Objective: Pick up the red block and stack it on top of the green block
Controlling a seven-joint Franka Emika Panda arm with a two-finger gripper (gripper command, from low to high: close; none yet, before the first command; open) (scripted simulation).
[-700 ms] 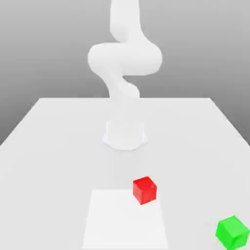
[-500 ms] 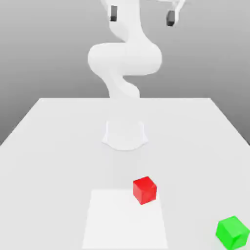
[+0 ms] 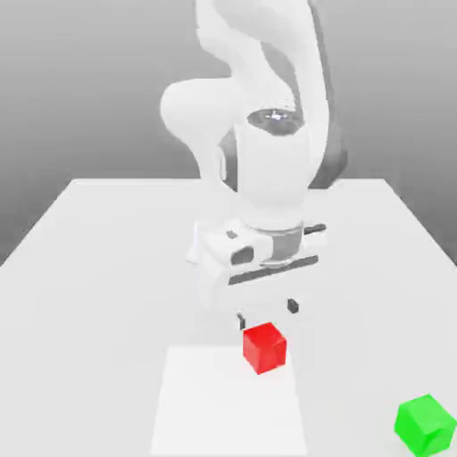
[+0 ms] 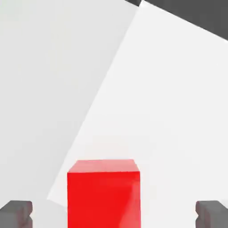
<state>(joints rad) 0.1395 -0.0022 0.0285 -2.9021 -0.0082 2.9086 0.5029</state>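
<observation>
Open gripper hovers just above red block, green block well apart

Nearest in the exterior view, at the exterior view's right, the green block (image 3: 425, 426) sits on the pale table (image 3: 107, 339), with nothing on top of it. Its faces are plain and bright, and it is turned so that a corner points forward.

Somewhat farther back, the white square (image 3: 229, 402) lies on the table, on the exterior view's left of the green block. At its far corner, toward the exterior view's right, sits the red block (image 3: 265, 347), also turned at an angle and well apart from the green one.

Just beyond and above the red block is the gripper (image 3: 267, 315), pointing down. Its jaws stand wide, with dark tips; in the hand view the red block lies between the two sides, touching neither, and nothing is held.

Behind the gripper, the white arm (image 3: 272, 170) rises and bends back toward its base (image 3: 195, 245), which stands toward the far side of the table. A grey background (image 3: 62, 89) lies beyond.
</observation>
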